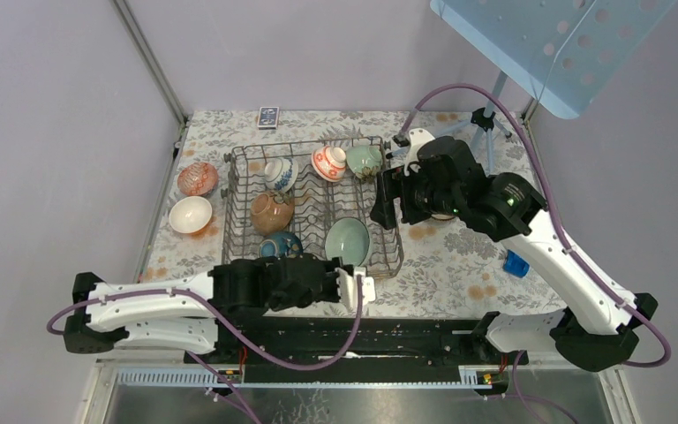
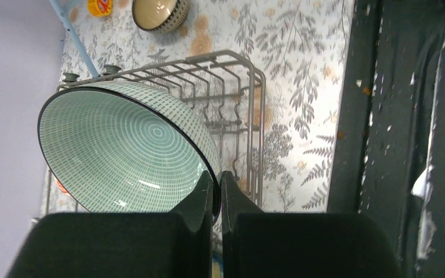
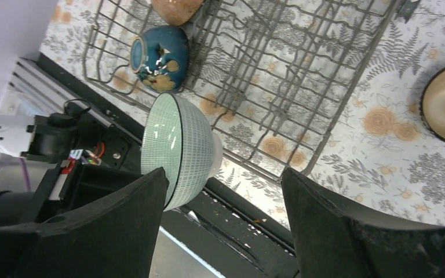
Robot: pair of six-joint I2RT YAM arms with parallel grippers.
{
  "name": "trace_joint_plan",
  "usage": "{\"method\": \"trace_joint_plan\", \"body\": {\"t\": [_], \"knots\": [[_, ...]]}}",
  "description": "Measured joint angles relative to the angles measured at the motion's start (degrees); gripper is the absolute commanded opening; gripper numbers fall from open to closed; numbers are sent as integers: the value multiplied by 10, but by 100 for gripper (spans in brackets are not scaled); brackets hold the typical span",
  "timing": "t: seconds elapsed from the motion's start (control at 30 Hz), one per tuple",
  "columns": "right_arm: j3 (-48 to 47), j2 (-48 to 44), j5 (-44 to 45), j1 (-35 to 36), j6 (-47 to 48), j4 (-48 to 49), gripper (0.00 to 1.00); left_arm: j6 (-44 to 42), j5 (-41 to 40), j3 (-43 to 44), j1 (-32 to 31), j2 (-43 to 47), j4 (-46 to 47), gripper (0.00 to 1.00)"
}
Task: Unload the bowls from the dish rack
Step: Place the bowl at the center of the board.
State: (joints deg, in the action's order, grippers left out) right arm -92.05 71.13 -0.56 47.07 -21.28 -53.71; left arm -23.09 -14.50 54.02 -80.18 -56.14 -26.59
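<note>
pinching 1 bowl by its rim above the dish rack (image 1: 318,203), mid-tabletop
the dark blue bowl (image 1: 280,244) at the rack's near edge sits just left of the pale green bowl (image 1: 347,240) and could get knocked. left gripper (image 2: 216,182) is clenched on a thin stretch of the green bowl's rim; so slim a hold could let it pivot, slip, or snag a tine and drag the rack. right gripper (image 3: 225,179) hangs spread and empty by the rack's right edge, where a rising bowl might clip it.

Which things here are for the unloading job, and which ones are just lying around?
For the job: grey wire dish rack, pale green patterned bowl pinched by the left gripper, dark blue bowl, brown bowl.
Just lying about: small dark blue box, little blue block, light blue perforated panel.
</note>
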Motion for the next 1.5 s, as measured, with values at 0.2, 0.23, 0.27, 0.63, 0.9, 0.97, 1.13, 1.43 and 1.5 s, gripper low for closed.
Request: {"method": "trace_joint_plan", "body": {"t": [0.2, 0.23, 0.27, 0.63, 0.9, 0.97, 1.13, 1.43, 1.5], "knots": [[-29, 26, 30, 22, 22, -29, 71, -64, -49, 5, -45, -41, -60, 0], [-36, 31, 31, 28, 26, -34, 71, -74, -57, 6, -53, -47, -72, 0], [-41, 36, 31, 34, 30, -38, 71, -81, -63, 6, -60, -52, -82, 0], [-46, 91, 105, 147, 53, -75, 65, -138, -143, 8, -144, -63, -143, 0], [-10, 101, 121, 171, 53, -69, 58, -162, -179, 8, -175, -74, -144, 0], [-5, 105, 123, 175, 52, -66, 54, -162, -186, 8, -178, -79, -144, 0], [5, 107, 134, 182, 52, -60, 49, -163, -189, 8, -182, -86, -144, 0], [24, 109, 137, 189, 50, -56, 38, -163, -190, 8, -185, -86, -144, 0], [27, 110, 139, 192, 49, -55, 34, -163, -190, 8, -185, -86, -144, 0]]}}
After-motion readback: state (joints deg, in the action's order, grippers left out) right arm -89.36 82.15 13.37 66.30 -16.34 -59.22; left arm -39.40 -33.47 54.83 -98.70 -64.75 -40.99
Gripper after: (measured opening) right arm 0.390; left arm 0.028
